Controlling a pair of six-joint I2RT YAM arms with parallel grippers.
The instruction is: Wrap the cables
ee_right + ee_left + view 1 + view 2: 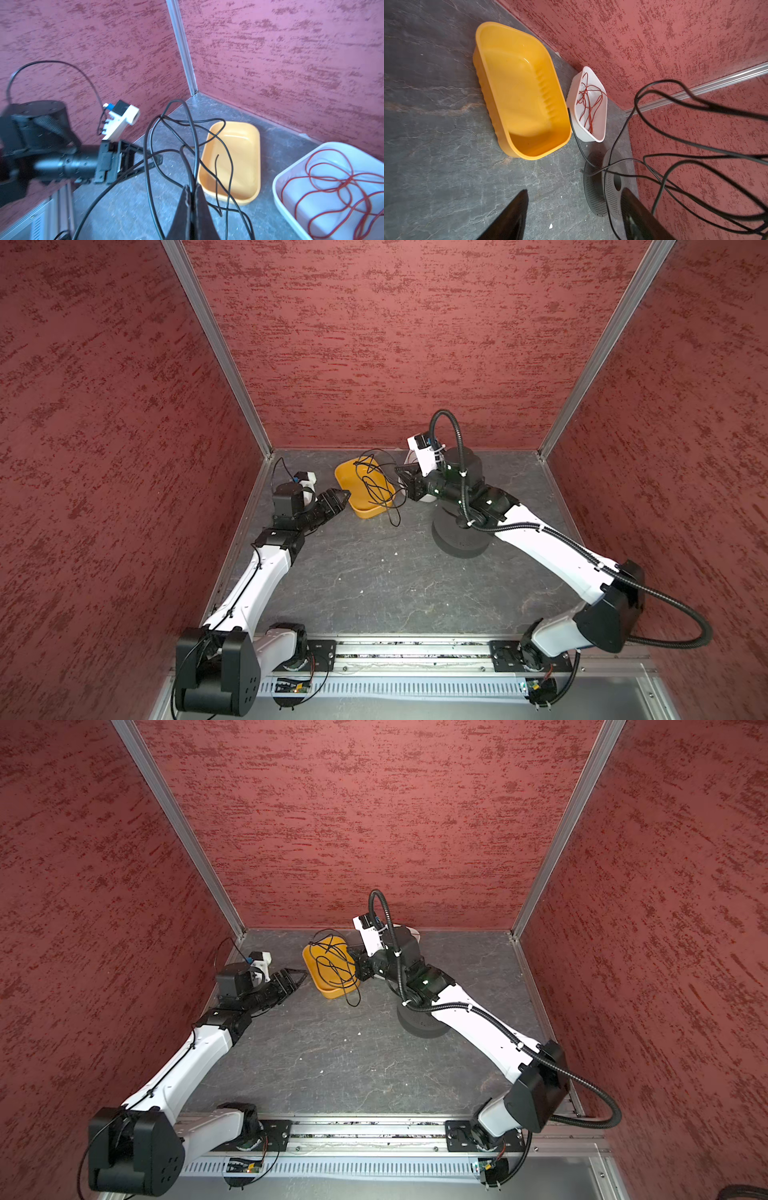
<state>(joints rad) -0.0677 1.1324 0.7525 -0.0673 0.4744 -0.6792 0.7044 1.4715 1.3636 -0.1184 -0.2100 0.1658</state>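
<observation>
At the far end of the table, close to the back wall, my right gripper is pressed together on the black cable — several strands run into the pinch and rise out of it in loose loops. In both top views those loops hang over the yellow tray, and one strand hangs past the tray's near rim above the table. My left gripper is raised on the other side of the tray, pointing at it. Its fingers are spread over bare table.

From my left wrist, the cable's loops cross the air close to the lens, blurred, and partly hide a round black drum with a holed top. One cable end hangs in the air, seen in front of the gap between the yellow tray and a white tray. The white tray stands just beside the yellow one, near the red wall, and holds a tangle of thin red wire. My right arm reaches over the drum. From my right wrist, a strand crosses in front of my left gripper's fingers; whether it touches them I cannot tell.
</observation>
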